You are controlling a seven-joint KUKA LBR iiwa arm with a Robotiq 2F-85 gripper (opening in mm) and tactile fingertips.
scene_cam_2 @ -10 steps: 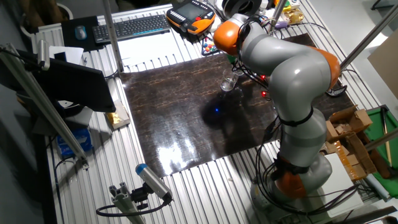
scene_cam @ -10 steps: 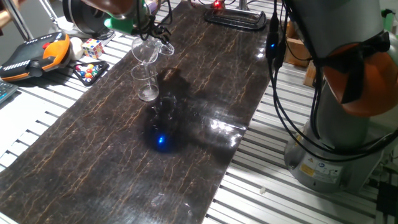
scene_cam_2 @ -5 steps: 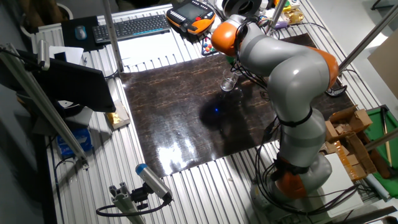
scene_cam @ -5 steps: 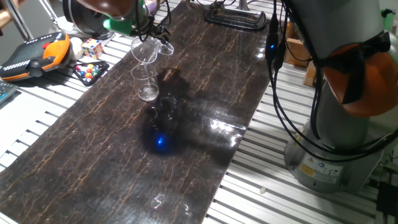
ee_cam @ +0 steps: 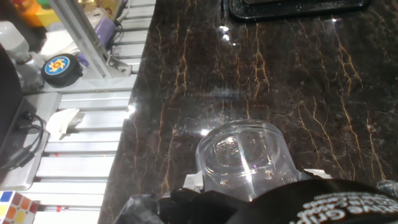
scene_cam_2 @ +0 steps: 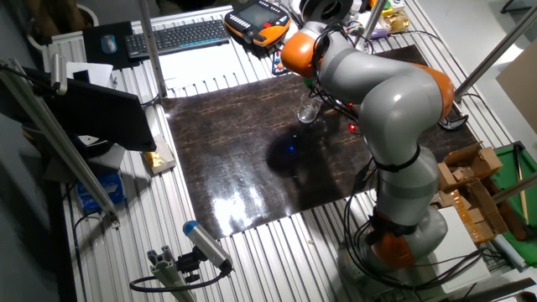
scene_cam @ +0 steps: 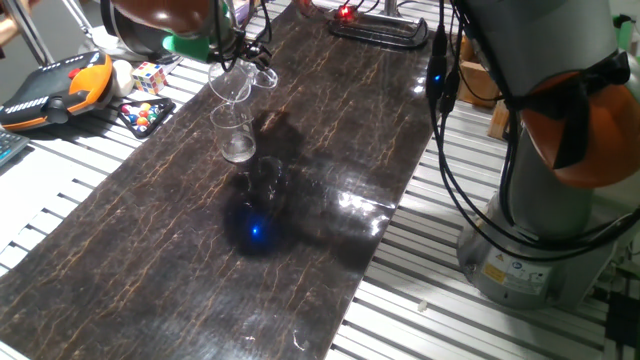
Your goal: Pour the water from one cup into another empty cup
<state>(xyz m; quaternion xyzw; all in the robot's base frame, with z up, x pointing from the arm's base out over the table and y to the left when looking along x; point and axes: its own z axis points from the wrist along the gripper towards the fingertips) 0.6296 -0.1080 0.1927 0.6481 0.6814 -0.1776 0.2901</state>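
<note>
**Handled cup tipped over the narrow glass**

One fixed view: the fingers are closed around the wide handled cup, held tilted just above the narrow thick-based cup, which stands on the dark marble-patterned tabletop directly below them, apparently so the lip drains into it. Any water is too clear to make out.

The other fixed view: the arm hides the fingers; only the narrow cup shows beneath.

Hand view: the handled cup fills the space ahead of the fingers, whose tips show on either side of it.
</note>
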